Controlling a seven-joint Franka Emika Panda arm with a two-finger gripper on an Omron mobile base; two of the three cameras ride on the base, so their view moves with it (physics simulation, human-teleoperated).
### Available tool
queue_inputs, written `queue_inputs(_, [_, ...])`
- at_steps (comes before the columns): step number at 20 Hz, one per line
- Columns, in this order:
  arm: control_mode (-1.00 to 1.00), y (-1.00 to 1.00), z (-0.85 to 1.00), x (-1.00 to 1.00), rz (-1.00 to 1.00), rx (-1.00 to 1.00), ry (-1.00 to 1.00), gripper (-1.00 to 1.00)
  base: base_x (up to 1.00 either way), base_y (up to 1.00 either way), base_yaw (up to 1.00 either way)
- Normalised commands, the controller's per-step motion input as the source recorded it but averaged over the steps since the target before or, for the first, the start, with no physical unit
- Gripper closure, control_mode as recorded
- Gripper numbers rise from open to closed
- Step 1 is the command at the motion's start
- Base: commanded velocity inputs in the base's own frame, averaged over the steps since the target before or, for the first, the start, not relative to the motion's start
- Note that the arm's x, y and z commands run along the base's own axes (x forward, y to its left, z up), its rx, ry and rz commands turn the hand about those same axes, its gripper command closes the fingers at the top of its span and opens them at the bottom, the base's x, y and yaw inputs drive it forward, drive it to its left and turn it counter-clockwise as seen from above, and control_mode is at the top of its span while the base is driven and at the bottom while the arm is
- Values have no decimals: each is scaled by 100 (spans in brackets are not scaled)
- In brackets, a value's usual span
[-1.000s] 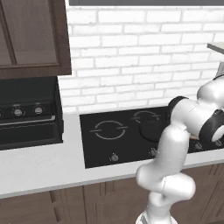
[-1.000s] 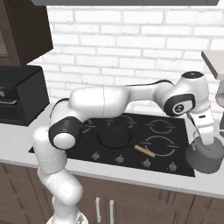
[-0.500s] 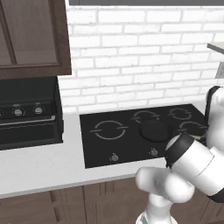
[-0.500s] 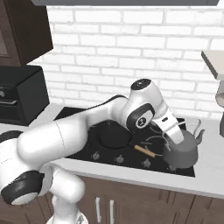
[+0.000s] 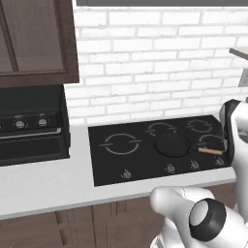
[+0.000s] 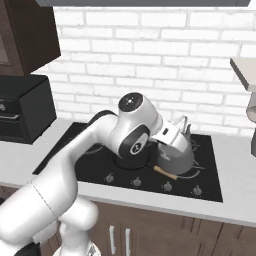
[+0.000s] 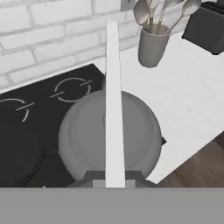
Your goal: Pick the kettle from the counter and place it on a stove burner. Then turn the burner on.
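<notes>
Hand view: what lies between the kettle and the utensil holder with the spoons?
Nothing stands between them. In the hand view, past the kettle there is the corner of the black cooktop, then bare pale counter up to the utensil holder.

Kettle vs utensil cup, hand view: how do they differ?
The kettle is squat and rounded; the utensil cup is tall and straight-sided. The kettle is over the cooktop edge; the utensil cup stands on the counter near the wall. Only the utensil cup holds spoons. Both are grey.

The squat grey kettle [image 6: 176, 150] is hanging upright over the cooktop's right side, its thin handle [image 7: 113, 105] arching straight across its rounded top.
</notes>
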Motion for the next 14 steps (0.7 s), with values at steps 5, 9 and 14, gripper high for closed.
queue_inputs(5, [-100,78,19,0,53,-3,5,100,0,0,0])
queue_inputs(9, [-100,82,2,-8,42,-3,0,100,0,0,0])
queue_inputs(14, [-100,74,0,-8,7,0,-6,100,0,0,0])
